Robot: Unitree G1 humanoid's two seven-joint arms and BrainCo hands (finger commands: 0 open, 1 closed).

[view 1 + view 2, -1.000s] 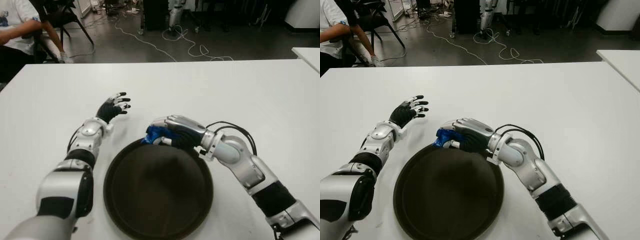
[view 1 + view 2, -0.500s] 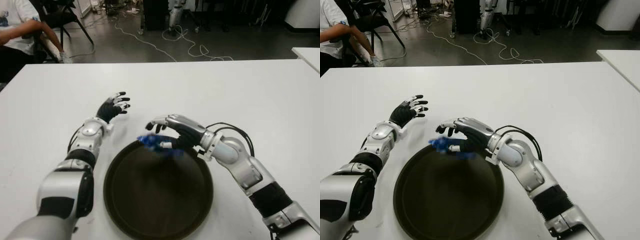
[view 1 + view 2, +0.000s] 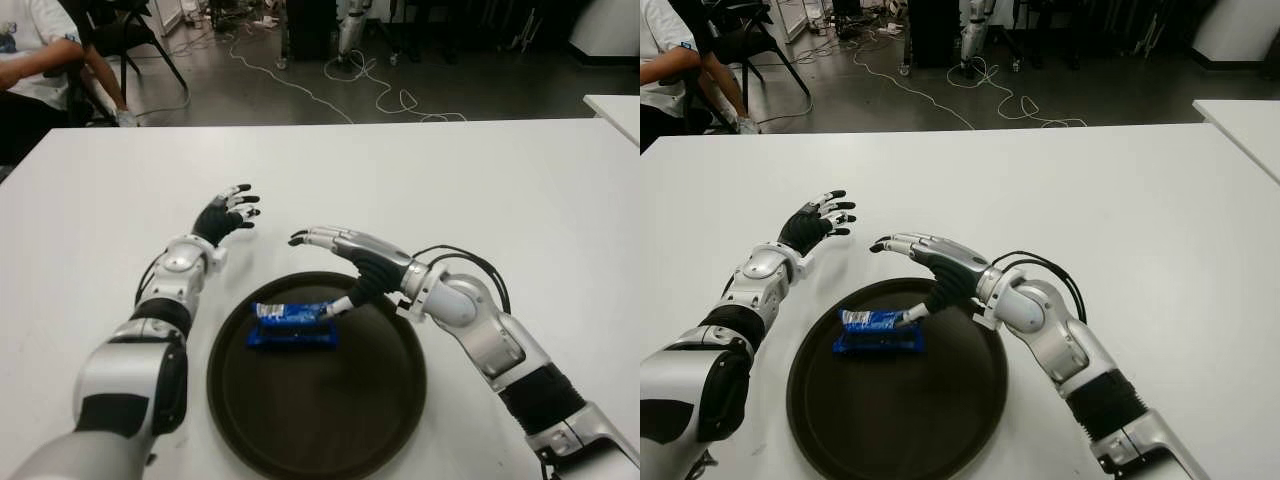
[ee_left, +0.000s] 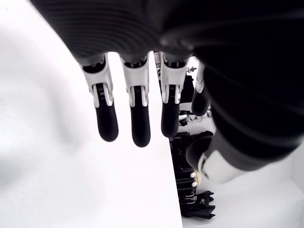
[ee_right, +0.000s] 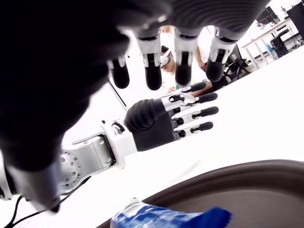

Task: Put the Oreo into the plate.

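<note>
Oreo pack (image 3: 292, 325) flat inside plate (image 3: 380, 420); right hand (image 3: 335, 262) above plate's far rim, fingers spread, empty; left hand (image 3: 227, 214) beyond plate, open

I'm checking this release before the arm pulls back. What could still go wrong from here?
1. The right hand hangs open over the plate's far rim, its thumb tip close to or touching the Oreo pack; a careless retreat might drag the pack.
2. The pack lies toward the plate's far left part rather than its middle, so a nudge could push it onto the rim.
3. The left hand, open over the table left of the plate, could get in the way.
</note>
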